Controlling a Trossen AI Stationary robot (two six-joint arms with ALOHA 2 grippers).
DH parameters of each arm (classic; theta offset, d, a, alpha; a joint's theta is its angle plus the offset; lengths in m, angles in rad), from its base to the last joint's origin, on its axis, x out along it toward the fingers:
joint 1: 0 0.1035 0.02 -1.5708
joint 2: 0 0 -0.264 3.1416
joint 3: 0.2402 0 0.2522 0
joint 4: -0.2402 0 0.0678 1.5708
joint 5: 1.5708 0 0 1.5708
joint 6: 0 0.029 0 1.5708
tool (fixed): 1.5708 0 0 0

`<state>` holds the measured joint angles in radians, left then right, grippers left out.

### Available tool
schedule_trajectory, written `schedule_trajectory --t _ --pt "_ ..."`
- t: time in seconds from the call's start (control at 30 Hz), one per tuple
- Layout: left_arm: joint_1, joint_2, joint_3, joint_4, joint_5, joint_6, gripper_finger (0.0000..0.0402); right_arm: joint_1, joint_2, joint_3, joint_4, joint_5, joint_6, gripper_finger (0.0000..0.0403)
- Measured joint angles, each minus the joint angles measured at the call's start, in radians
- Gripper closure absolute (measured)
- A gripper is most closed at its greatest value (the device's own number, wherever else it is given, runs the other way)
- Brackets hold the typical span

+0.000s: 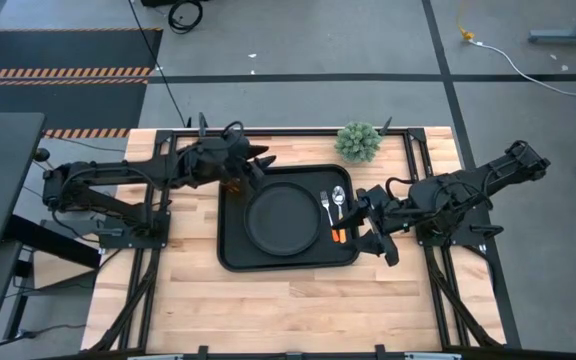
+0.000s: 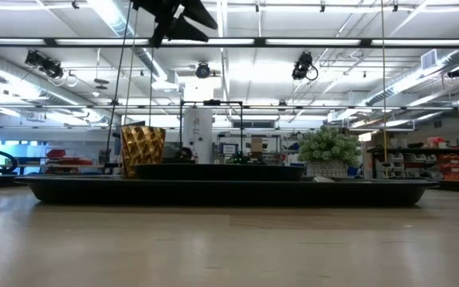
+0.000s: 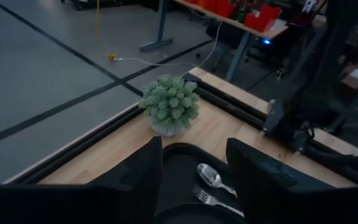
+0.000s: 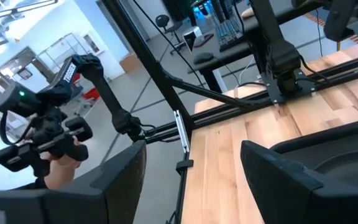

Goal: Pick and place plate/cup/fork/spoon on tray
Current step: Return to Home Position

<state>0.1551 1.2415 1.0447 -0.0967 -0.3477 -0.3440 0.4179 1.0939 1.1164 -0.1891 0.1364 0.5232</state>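
Note:
The black tray [image 1: 230, 245] lies mid-table. On it rest the round dark plate [image 1: 286, 218], the fork [image 1: 326, 205] and the spoon [image 1: 339, 197], both orange-handled and lying right of the plate. The amber cup [image 2: 142, 149] stands upright at the tray's far left corner. My left gripper [image 1: 260, 160] is open and empty, raised above that corner; it also shows in the low view [image 2: 175, 17] and its wrist view [image 3: 194, 163]. My right gripper [image 1: 375, 225] is open and empty at the tray's right edge, as its wrist view [image 4: 191, 168] shows.
A spiky green plant in a small pot [image 1: 358, 142] stands at the far edge, just beyond the tray's far right corner. Black rails [image 1: 423, 160] frame the table's sides. Bare wood [image 1: 288, 310] lies between the tray and the near edge.

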Motion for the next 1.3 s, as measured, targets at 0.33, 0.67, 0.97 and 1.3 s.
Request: schedule_trajectory --t 0.33,0.67,0.97,1.3 --pt "-0.082 0.0 0.0 0.133 -0.075 0.069 0.0219 0.0 0.0 0.0 0.001 0.0 0.0 0.0135" --pt "-0.051 -0.006 0.0 0.24 0.002 0.091 0.0219 0.0 0.001 0.0 0.001 0.0 0.0 0.0135" --pt "-0.033 -0.021 -0.001 0.223 -0.007 0.074 0.0219 0.0 0.001 0.0 0.001 0.0 0.0 0.0135" --pt "0.033 -0.104 -0.001 0.191 -0.011 0.075 0.0219 -0.02 0.001 0.0 0.17 0.1 -0.022 0.0135"
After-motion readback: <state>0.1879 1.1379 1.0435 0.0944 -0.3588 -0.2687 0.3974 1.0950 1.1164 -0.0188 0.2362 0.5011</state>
